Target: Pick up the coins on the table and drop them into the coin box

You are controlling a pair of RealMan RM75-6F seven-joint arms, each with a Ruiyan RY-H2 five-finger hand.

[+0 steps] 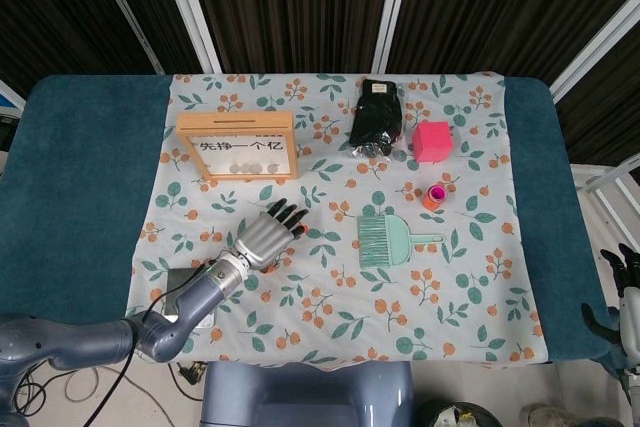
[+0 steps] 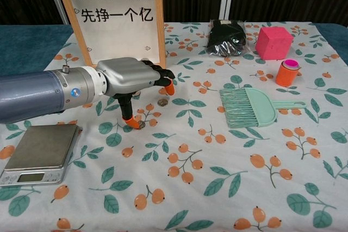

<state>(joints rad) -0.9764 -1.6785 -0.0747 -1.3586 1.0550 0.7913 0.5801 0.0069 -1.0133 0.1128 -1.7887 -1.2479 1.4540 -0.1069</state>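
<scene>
The wooden coin box point(image 2: 117, 17) stands upright at the back left and also shows in the head view point(image 1: 237, 147). Two small coins lie on the floral cloth: one point(image 2: 162, 102) sits just in front of the box, the other point(image 2: 141, 125) nearer the front. My left hand point(image 2: 133, 77) hovers over them with its fingers spread and holds nothing. Its orange thumb tip point(image 2: 129, 118) points down right beside the nearer coin. In the head view the left hand point(image 1: 265, 237) hides both coins. My right hand point(image 1: 625, 277) hangs off the table's right edge, empty, fingers apart.
A grey scale point(image 2: 41, 148) lies at the front left under my left forearm. A teal brush point(image 2: 250, 107), an orange and pink roll point(image 2: 287, 72), a pink cube point(image 2: 273, 42) and a black bag point(image 2: 225, 37) occupy the right half.
</scene>
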